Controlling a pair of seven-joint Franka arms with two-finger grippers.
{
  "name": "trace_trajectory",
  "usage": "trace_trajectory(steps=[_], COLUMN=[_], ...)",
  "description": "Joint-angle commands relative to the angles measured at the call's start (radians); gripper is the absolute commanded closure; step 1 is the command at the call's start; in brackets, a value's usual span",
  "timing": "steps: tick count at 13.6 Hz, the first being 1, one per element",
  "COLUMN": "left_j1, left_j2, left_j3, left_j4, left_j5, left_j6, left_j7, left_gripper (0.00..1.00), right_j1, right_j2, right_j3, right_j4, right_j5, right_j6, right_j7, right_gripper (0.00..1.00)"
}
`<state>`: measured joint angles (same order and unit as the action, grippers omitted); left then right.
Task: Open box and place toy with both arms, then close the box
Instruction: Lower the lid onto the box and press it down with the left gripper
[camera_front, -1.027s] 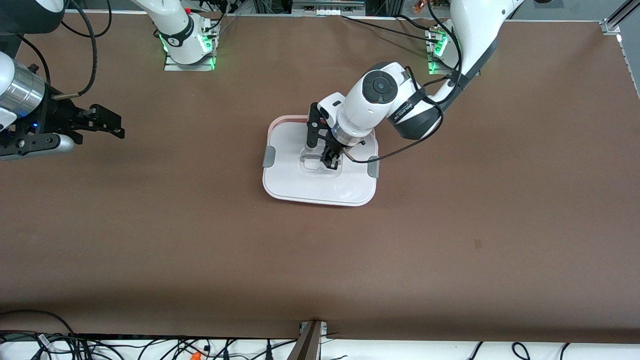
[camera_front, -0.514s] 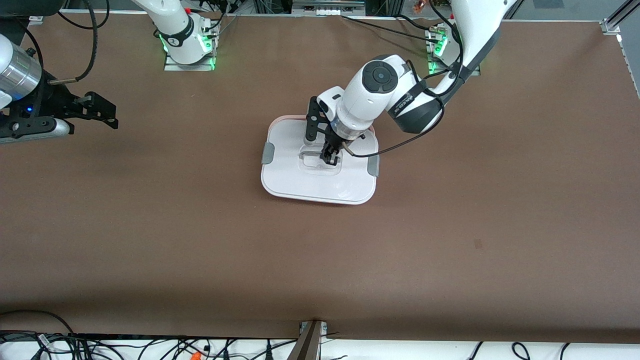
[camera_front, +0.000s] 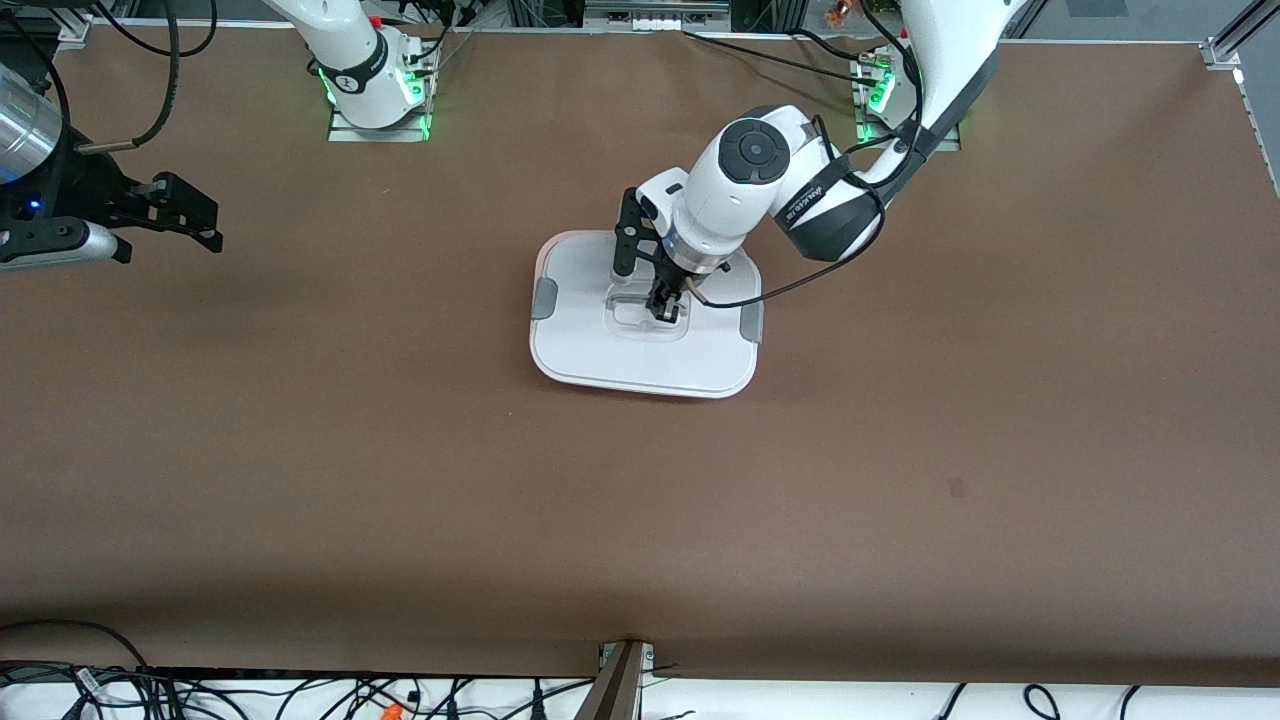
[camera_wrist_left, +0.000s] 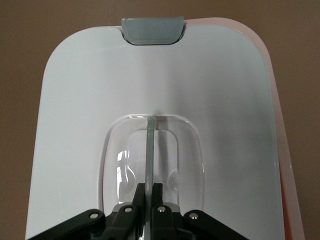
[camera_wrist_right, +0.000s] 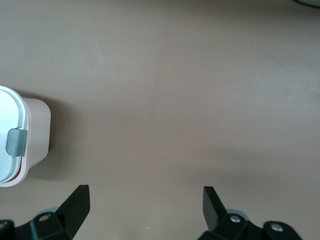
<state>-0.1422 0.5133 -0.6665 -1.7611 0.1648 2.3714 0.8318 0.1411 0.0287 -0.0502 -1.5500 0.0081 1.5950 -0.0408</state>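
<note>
White lid (camera_front: 640, 350) on the pale pink plastic box (camera_wrist_right: 37, 135): left gripper (camera_front: 664, 308) pinches its clear handle (camera_wrist_left: 148, 150); right gripper (camera_wrist_right: 145, 200) hangs spread over bare brown table (camera_front: 400, 480).

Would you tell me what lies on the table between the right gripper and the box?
Only bare brown table lies between the open right gripper and the box, as the front view shows.
</note>
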Motion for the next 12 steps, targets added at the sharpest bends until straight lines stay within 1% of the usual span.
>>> trace_trajectory(steps=[1,12], left_j1=[0.004,0.001], left_j2=[-0.032,-0.030], left_j3=[-0.010,-0.010], left_j4=[-0.026,-0.057], left_j5=[0.024,0.024], left_j6=[-0.003,0.000], left_j7=[-0.008,-0.022], left_gripper=[1.00,1.00], right_j1=[-0.023,-0.021], right_j2=[0.003,0.011], right_j3=[0.021,0.026], right_j4=[0.010,0.008], right_j5=[-0.010,-0.008], right_j6=[-0.019,-0.007], right_j7=[-0.002,0.009], right_gripper=[0.00,0.00])
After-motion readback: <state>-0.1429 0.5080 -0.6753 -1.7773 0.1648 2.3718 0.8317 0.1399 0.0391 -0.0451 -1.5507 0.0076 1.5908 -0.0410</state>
